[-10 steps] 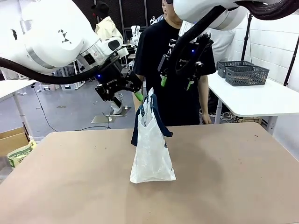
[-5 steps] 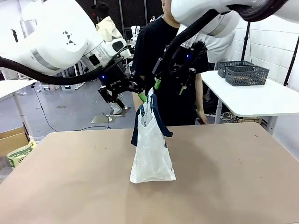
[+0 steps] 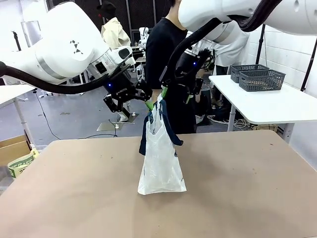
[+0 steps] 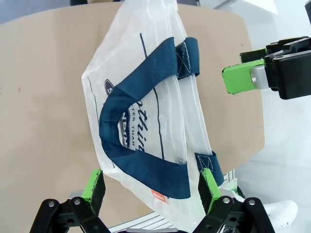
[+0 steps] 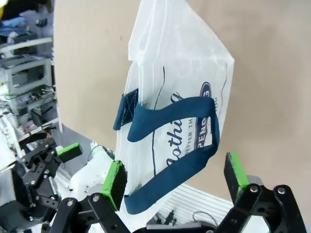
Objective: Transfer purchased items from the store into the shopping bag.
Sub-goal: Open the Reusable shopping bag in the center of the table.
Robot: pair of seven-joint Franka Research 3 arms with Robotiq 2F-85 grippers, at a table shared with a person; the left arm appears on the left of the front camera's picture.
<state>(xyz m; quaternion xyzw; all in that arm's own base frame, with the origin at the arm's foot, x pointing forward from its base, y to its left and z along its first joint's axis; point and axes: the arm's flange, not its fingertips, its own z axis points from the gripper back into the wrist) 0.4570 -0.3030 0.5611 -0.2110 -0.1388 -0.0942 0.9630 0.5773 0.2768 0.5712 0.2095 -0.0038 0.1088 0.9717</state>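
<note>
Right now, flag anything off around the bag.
Nothing stands out: the translucent white plastic bag with navy handles stands upright on the brown table, the open left gripper and open right gripper flanking its top.

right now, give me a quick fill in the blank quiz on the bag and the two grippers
1. The shopping bag stands upright on the ____.
2. The left gripper and the right gripper both have their jaws ____.
3. The bag's strap handles are ____ in colour.

Missing words: table; open; blue.

Both wrist cameras seemingly above bag (image 4: 150,111)
</note>
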